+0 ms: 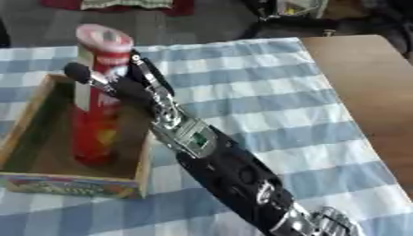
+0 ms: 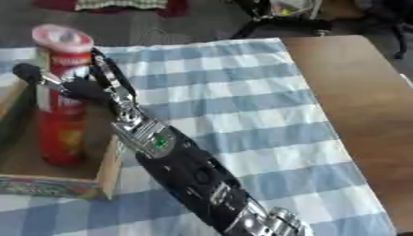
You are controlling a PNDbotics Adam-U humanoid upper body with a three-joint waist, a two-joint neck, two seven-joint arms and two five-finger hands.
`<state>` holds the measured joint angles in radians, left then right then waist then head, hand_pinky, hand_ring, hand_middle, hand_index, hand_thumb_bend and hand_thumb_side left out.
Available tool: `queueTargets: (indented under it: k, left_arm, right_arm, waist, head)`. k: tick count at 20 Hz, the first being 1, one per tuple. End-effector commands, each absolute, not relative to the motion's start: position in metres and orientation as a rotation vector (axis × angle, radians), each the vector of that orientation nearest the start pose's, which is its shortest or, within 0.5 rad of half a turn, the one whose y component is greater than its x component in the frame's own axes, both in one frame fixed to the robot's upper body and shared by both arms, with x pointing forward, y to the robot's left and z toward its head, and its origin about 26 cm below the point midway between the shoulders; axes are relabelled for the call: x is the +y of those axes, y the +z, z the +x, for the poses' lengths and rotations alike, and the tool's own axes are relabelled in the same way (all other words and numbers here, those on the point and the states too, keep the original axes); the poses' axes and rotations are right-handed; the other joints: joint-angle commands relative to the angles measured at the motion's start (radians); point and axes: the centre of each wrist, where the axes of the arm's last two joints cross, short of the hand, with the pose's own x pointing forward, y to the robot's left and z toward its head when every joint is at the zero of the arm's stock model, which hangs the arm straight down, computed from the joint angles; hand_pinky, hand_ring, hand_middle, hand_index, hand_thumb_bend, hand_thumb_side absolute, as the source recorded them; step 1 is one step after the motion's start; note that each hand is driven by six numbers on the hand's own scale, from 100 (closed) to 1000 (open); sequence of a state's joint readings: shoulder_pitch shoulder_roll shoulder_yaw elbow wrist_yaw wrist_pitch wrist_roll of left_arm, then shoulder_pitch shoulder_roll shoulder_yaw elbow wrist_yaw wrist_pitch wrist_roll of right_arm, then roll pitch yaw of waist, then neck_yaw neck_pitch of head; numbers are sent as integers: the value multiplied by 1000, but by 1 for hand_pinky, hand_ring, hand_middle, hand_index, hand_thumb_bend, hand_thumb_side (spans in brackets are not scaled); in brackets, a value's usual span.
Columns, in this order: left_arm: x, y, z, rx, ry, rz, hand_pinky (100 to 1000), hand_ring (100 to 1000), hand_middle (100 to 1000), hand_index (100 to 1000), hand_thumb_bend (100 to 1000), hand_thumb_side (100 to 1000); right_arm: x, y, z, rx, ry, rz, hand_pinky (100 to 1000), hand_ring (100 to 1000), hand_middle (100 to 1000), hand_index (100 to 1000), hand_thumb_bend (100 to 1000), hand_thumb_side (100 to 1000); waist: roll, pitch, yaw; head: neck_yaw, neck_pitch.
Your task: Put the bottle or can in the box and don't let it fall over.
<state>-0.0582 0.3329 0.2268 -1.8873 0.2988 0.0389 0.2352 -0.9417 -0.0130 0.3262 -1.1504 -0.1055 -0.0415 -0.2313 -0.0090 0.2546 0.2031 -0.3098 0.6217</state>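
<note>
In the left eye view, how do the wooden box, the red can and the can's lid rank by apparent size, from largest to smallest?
1. Wooden box, largest.
2. Red can, upright inside the box, right hand curled round it.
3. Lid, clearly smallest.

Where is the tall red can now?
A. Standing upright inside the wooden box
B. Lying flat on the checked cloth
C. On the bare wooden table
A: the red can stands upright on the floor of the wooden box, with the right hand around it.
</note>
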Motion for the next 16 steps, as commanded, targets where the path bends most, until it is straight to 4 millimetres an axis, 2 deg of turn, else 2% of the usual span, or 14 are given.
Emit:
queueTargets:
  k: [1,2,3,16]
  left_arm:
    - [355,136,271,-1970,248,311,1000,906,873,795,356,609]
    - [355,135,270,-1969,247,312,1000,906,873,795,360,610]
    - [355,135,270,-1969,247,314,1000,906,873,795,356,610]
    - [359,134,268,-1958,235,329,1000,907,873,794,351,612]
  right_arm:
    - [-52,205,425,-2095,395,190,970,1000,948,886,1000,541]
    - [-53,209,424,-2102,393,189,969,1000,947,887,1000,567]
    - [-54,213,423,-2110,393,187,969,1000,948,889,1000,541]
    - [-80,278,400,-2178,393,151,960,1000,943,890,1000,541]
  waist:
    - [7,-19,-3]
    - [7,-21,-5]
    - [7,-23,-8]
    - [13,-42,-43]
  head:
    - [5,-6]
    - [6,-5]
    - [8,-4]
    - [24,11]
